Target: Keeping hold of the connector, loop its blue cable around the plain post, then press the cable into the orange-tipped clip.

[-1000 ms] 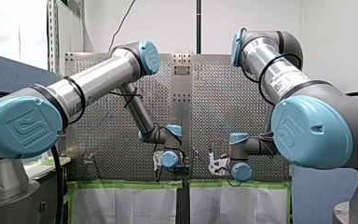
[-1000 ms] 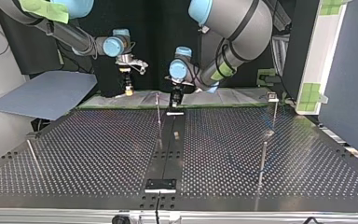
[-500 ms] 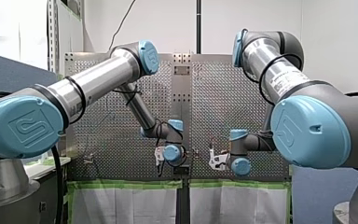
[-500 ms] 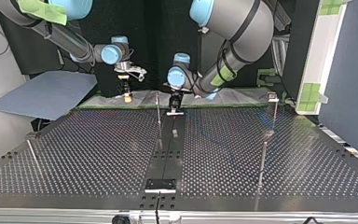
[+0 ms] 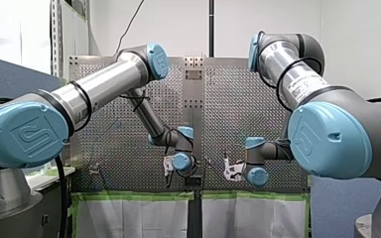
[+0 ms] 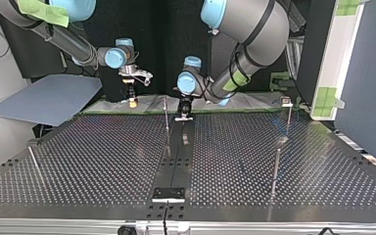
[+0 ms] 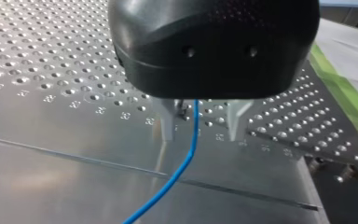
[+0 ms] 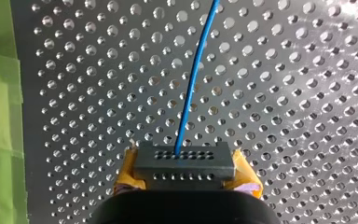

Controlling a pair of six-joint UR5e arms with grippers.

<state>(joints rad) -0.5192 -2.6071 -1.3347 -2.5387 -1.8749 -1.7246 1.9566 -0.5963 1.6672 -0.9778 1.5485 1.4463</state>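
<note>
The right claw (image 8: 185,169) pinches the connector (image 8: 182,161) between its yellow pads (image 8: 127,169); the blue cable (image 8: 190,93) runs straight ahead. The left claw (image 7: 201,128) stands spread about that cable, which looks limp and light and is best guided close to the connector.

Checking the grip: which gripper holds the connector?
My right gripper: its yellow pads clamp the dark connector. My left gripper stands open, the blue cable only passing between its fingers.
</note>
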